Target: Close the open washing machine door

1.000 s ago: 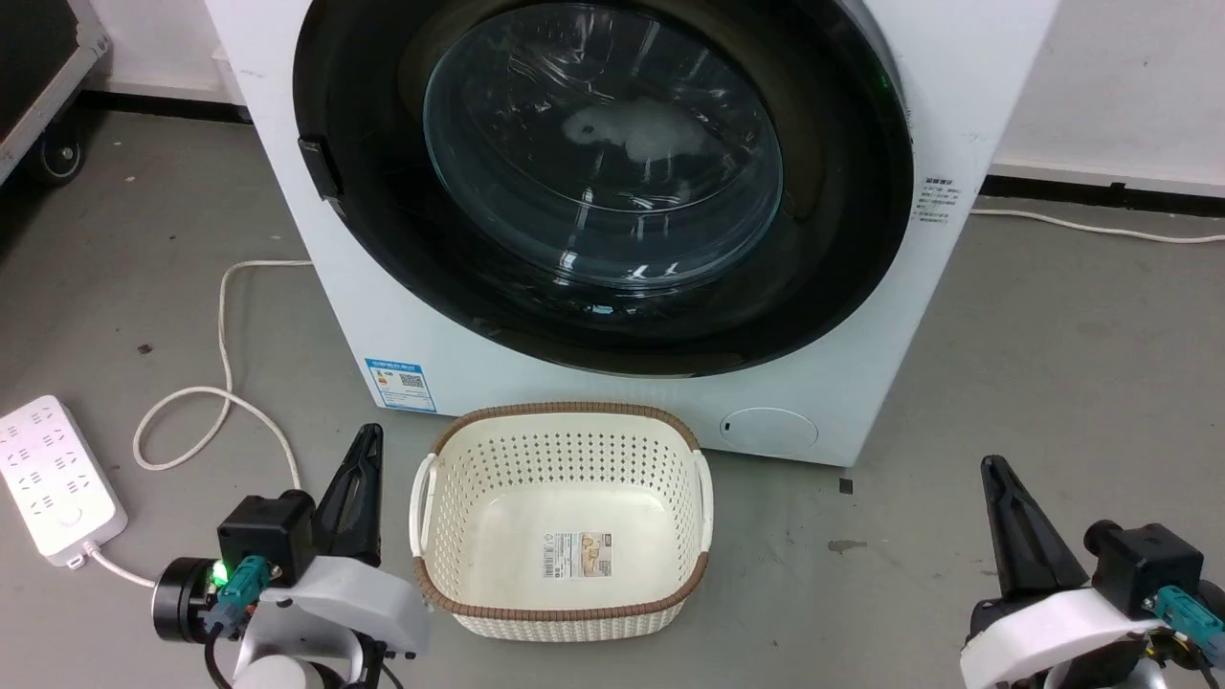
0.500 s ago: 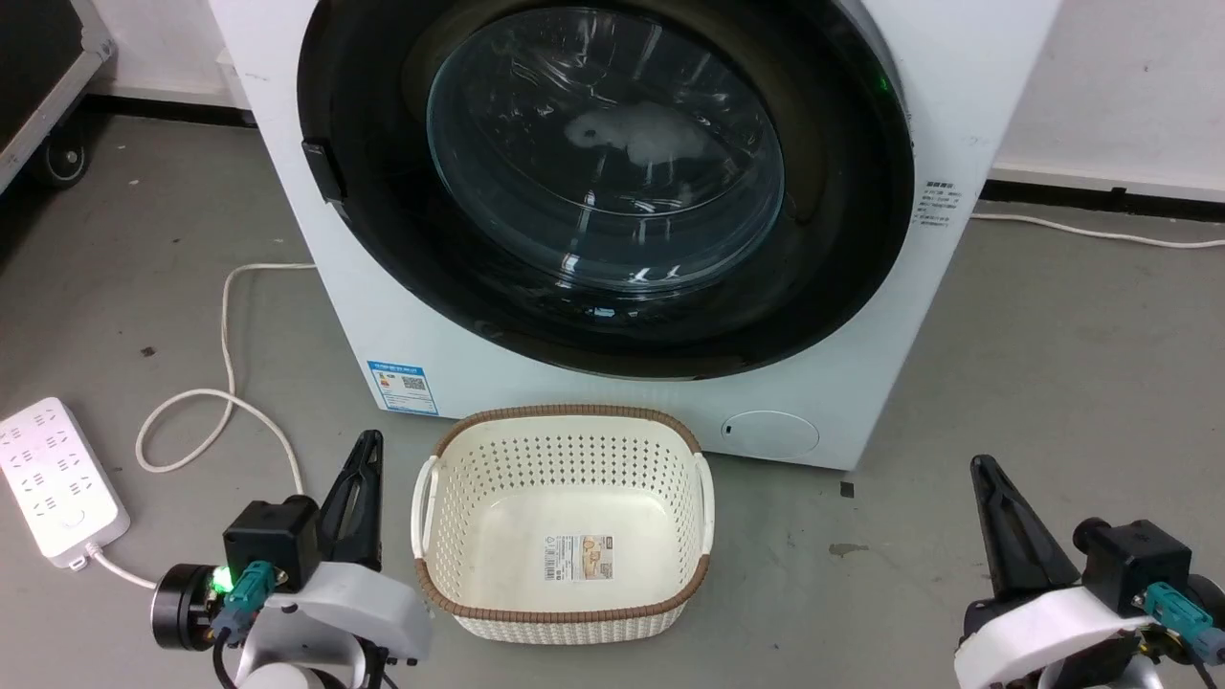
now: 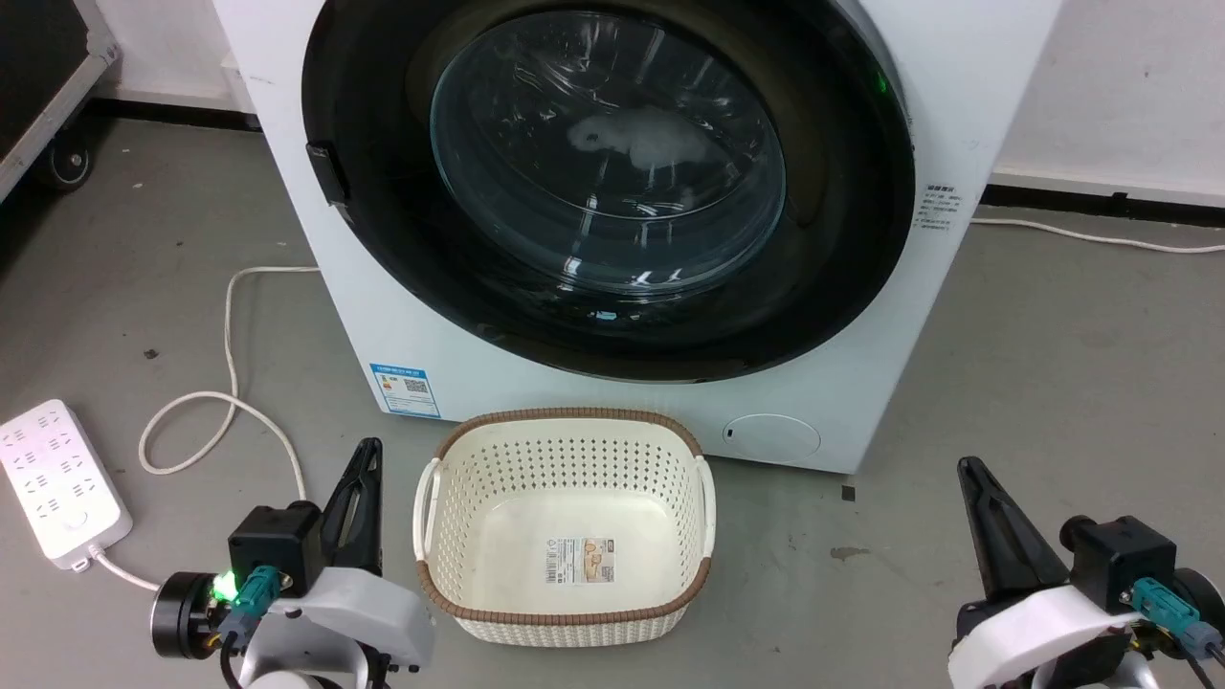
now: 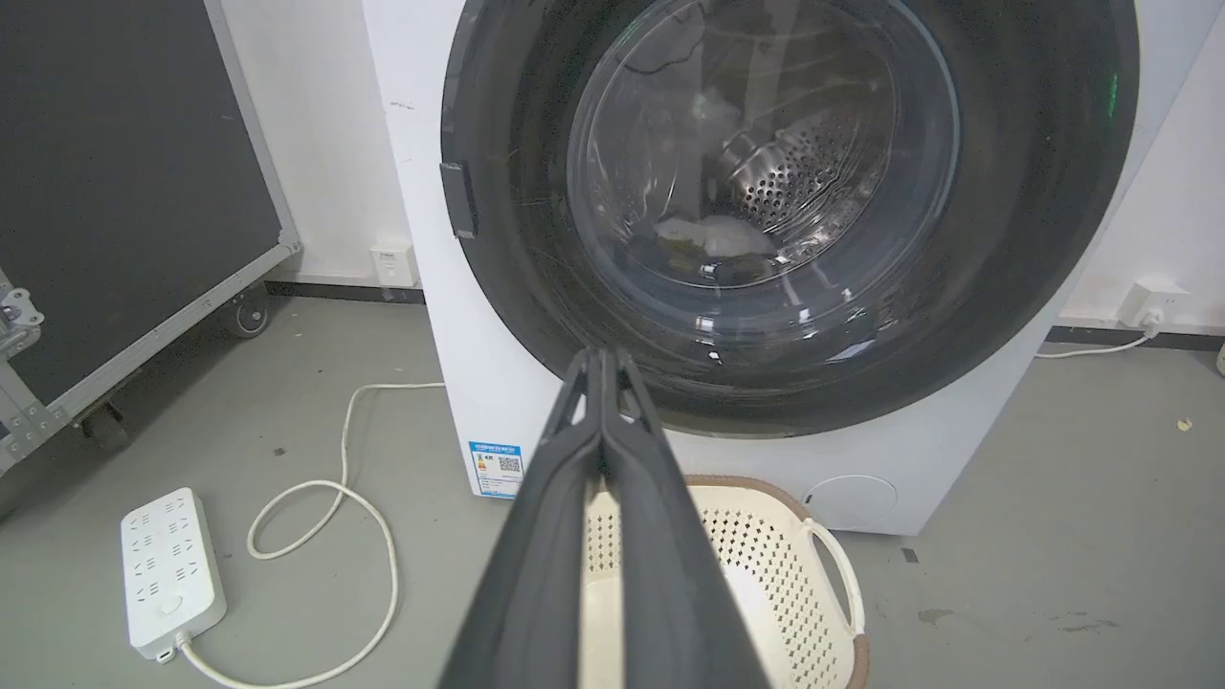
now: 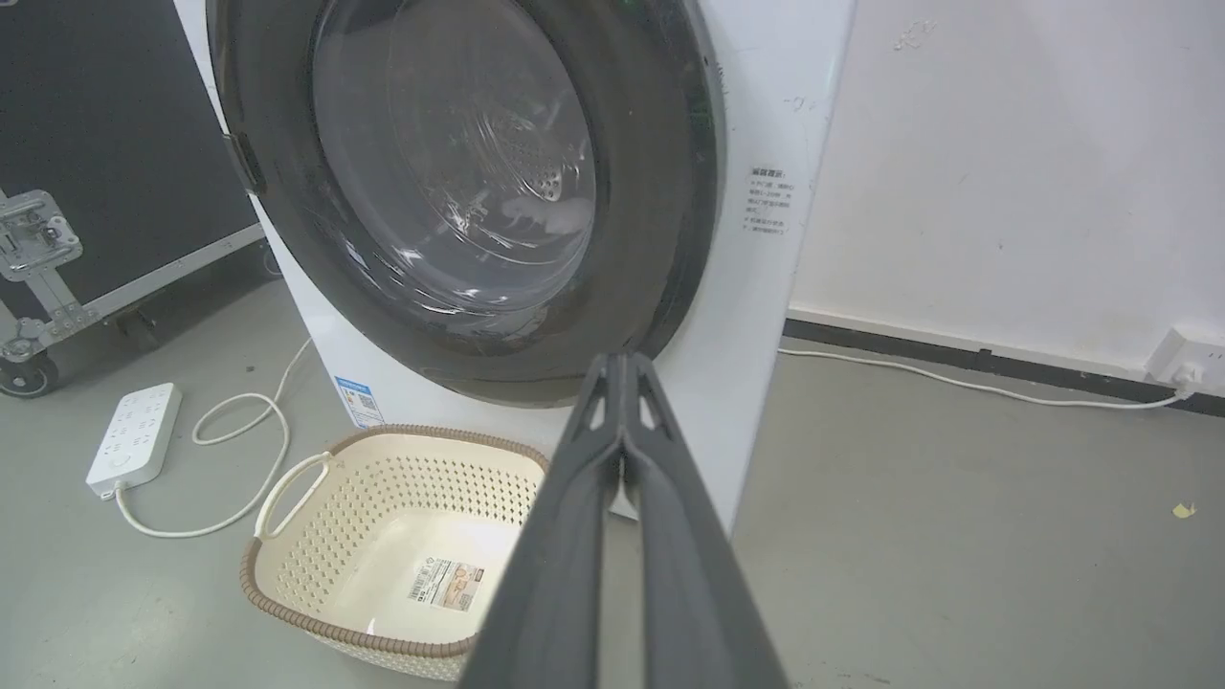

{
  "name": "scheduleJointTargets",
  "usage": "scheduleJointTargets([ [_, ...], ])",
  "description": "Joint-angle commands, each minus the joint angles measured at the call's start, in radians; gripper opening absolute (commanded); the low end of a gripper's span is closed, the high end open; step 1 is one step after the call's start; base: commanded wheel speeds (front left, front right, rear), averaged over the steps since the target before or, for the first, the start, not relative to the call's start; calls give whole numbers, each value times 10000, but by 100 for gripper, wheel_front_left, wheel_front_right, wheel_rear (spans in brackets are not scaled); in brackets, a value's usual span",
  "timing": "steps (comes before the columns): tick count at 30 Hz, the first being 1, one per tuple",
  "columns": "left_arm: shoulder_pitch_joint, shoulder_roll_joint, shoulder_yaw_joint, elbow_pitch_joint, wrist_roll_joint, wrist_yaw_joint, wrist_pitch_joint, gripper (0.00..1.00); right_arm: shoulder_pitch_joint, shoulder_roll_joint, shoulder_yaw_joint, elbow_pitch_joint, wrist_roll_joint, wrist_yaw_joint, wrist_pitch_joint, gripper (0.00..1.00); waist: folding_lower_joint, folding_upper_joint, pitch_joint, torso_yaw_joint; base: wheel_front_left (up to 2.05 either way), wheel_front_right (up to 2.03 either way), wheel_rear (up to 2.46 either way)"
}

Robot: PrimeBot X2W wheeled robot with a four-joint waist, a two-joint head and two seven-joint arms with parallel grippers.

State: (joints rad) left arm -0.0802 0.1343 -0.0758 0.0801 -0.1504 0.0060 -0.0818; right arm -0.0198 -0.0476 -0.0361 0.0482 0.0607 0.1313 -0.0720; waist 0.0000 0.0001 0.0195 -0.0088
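Head view puts the washing machine door (image 3: 842, 239) ahead of and above the left gripper (image 3: 367, 455) and right gripper (image 3: 971, 474), both pinched together, empty. It looks flush (latched? cannot tell); if not clicked home, it could swing open.

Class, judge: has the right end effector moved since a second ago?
Yes. The right end effector has shifted slightly left, nearer the dark floor stain.

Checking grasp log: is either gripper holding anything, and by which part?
Nothing is held: left gripper and right gripper are shut, empty, clear of the washing machine door.
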Motion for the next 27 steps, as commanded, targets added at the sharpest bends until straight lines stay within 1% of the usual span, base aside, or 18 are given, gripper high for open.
scheduleJointTargets([
  [1, 176, -93, 77, -92, 139, -36, 54, 0, 121, -16, 31, -98, -96, -3, 38, 0, 0, -1, -7, 3, 0, 0, 0],
  [27, 501, -482, 431, -460, 849, -49, 451, 0, 161, -21, 203, -298, -362, -5, 393, 0, 0, -1, -105, 47, 0, 0, 0],
])
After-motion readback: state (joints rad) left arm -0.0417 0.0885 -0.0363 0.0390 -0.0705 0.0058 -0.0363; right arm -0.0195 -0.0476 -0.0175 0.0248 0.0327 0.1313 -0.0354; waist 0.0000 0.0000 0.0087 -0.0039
